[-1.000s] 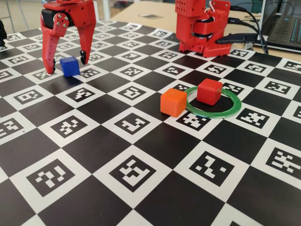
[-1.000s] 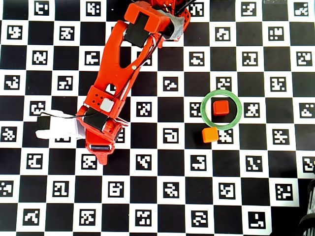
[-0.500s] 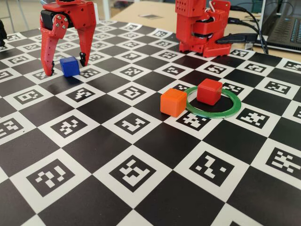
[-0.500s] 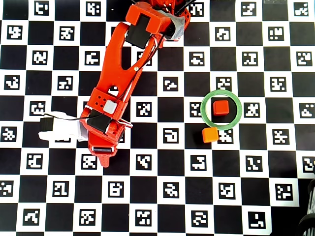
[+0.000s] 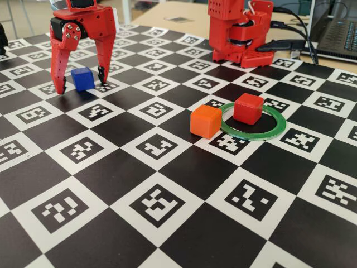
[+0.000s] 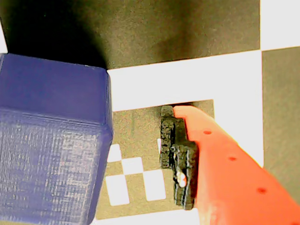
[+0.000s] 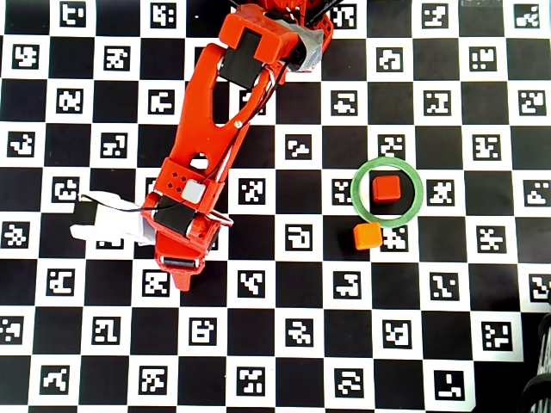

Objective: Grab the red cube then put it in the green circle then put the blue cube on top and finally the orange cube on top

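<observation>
**Closing on the blue cube**

Straddling the blue cube [image 5: 82, 79] with the gripper [image 5: 82, 84] wide open, one finger on each side, tips down at the checkered marker board [image 5: 167, 223]. Holding nothing yet: in the wrist view, showing a clear gap of board between the blue cube [image 6: 51, 140] and the black-padded fingertip [image 6: 178, 159]. Hiding the blue cube under the arm in the overhead view.

Sitting already inside the green circle [image 5: 274, 132]: the red cube [image 5: 248, 108], slightly toward the far side of the ring. Resting just outside the ring, against its near-left edge in the fixed view: the orange cube [image 5: 205, 121], seemingly touching or nearly so.

Judging the step in hand as the grasp of the blue cube. Doing it well: centring before closing, since the cube appears closer to one finger than the other; squeezing on flat faces, not corners; keeping the tips low enough to catch the cube's middle. Then lifting straight up before carrying across, well clear of the orange cube, and lowering squarely onto the red cube so the stack stays level for the last piece.
</observation>
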Robot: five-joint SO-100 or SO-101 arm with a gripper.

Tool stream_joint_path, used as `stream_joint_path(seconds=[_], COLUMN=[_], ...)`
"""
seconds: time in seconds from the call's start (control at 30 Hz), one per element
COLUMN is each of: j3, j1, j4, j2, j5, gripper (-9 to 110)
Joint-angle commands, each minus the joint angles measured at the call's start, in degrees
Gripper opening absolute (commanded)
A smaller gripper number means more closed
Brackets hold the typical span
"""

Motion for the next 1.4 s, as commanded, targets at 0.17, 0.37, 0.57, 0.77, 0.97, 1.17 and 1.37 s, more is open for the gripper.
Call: stream_joint_path(seconds=[0.17, 0.37, 0.57, 0.77, 0.97, 1.17, 1.37], j3=[-4.1, -5.4, -6.4, -6.7, -6.9, -7.6, -7.7], j1=[-0.1, -0.1, -0.2, -0.1, 0.1, 0.2, 0.3], j4=[-0.8, -1.1, -1.0, -1.1, -1.4, -1.0, -0.7], j2=[1.6, 1.1, 0.6, 0.5, 0.4, 0.5, 0.6], j5=[4.4, 6.6, 7.7, 9.2, 10.6, 10.9, 11.0], gripper=[40, 40, 40, 40, 40, 30, 16])
